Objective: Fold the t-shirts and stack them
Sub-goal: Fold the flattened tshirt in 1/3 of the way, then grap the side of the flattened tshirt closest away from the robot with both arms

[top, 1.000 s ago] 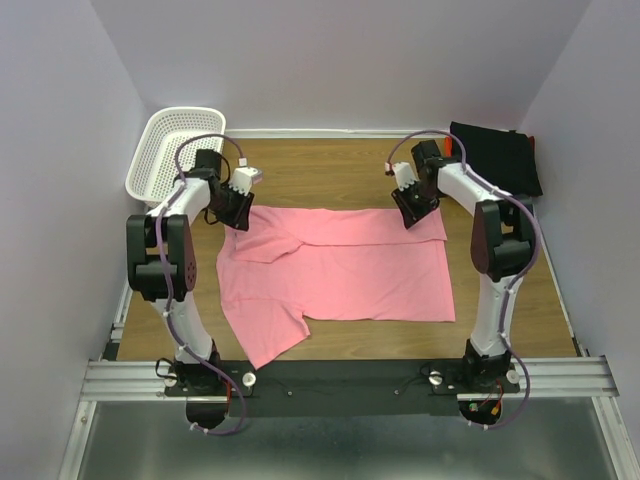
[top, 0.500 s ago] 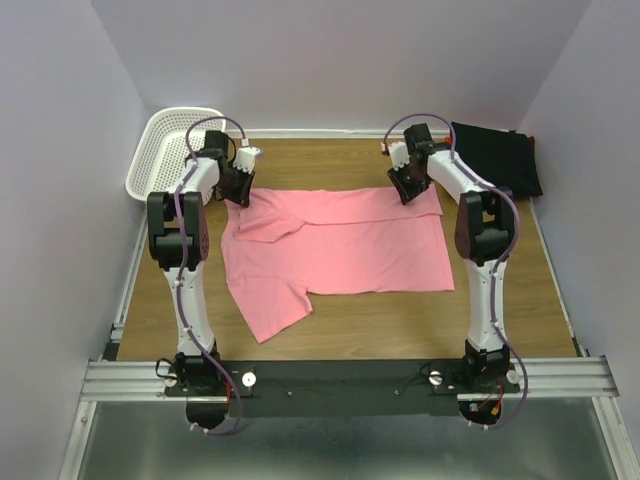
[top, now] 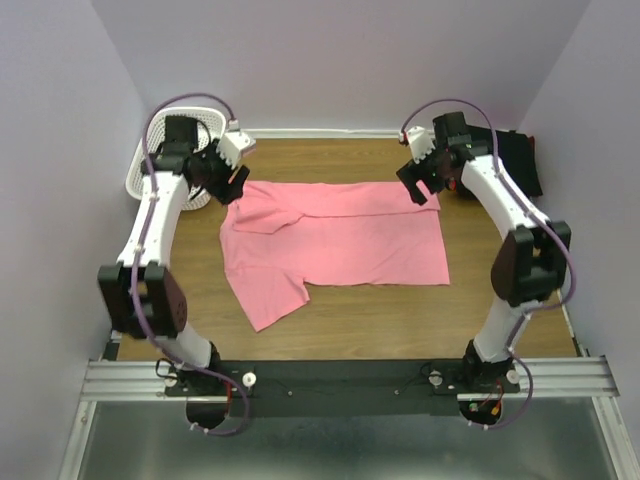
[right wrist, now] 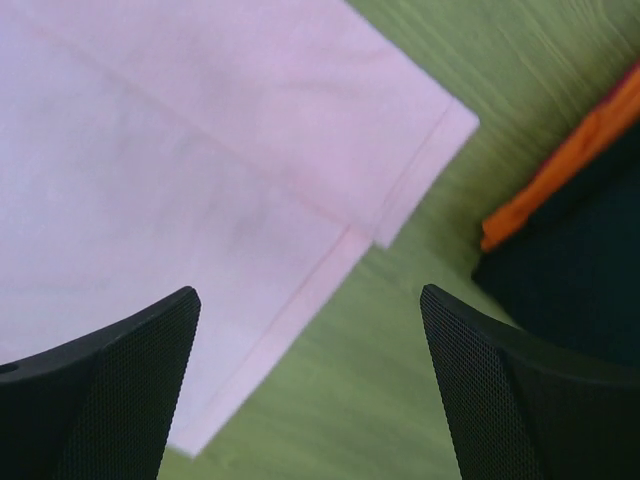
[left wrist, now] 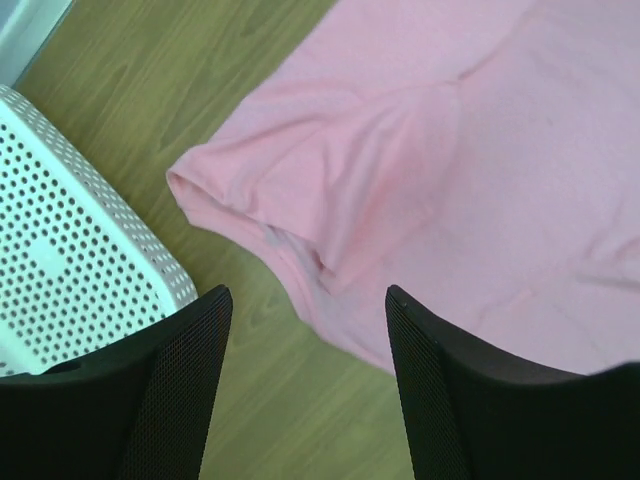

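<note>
left claw (top: pixel 236 188) spread, empty, above pink t-shirt (top: pixel 335 245) at its doubled sleeve corner, near white basket (left wrist: pixel 70 250) | right claw (top: pixel 418 192) spread, empty, above far right hem corner | pink t-shirt flat on tabletop (top: pixel 350 315), far edge folded over | black t-shirt (top: pixel 520 165) far right corner, orange-red t-shirt (right wrist: pixel 570 160) showing at its edge
</note>
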Controlling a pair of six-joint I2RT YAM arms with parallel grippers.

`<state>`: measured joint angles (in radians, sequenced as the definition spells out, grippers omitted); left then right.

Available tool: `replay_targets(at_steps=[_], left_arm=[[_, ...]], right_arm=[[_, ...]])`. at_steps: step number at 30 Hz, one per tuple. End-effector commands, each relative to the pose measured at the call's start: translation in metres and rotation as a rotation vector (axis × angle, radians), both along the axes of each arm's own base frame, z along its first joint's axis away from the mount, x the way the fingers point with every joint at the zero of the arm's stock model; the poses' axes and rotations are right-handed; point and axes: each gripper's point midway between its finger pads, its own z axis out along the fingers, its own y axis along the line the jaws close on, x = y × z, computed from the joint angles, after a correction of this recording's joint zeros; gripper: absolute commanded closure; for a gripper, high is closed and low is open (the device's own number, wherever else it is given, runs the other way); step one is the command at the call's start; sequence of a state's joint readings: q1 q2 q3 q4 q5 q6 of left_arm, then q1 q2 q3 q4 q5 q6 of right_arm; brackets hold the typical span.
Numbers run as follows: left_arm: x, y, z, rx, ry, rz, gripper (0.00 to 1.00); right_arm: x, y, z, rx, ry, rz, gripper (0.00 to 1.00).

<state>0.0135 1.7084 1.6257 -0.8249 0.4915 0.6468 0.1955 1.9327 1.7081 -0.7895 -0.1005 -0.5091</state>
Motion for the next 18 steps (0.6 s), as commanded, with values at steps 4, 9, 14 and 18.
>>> replay_targets(at_steps=[4, 9, 14, 18], left_arm=[[-0.118, 0.005, -0.061, 0.118, 0.1, -0.217, 0.31], [-0.152, 0.017, -0.094, 0.207, 0.14, -0.242, 0.34], [-0.167, 0.018, -0.112, 0.222, 0.171, -0.248, 0.35], [-0.173, 0.021, -0.126, 0.238, 0.194, -0.241, 0.36]], right_arm=[[-0.126, -0.016, -0.04, -0.062, 0.225, 0.195, 0.13], [-0.179, -0.029, -0.064, -0.123, 0.302, 0.248, 0.29], [-0.201, -0.044, -0.083, -0.189, 0.32, 0.269, 0.36], [-0.206, -0.048, -0.093, -0.213, 0.326, 0.278, 0.42]])
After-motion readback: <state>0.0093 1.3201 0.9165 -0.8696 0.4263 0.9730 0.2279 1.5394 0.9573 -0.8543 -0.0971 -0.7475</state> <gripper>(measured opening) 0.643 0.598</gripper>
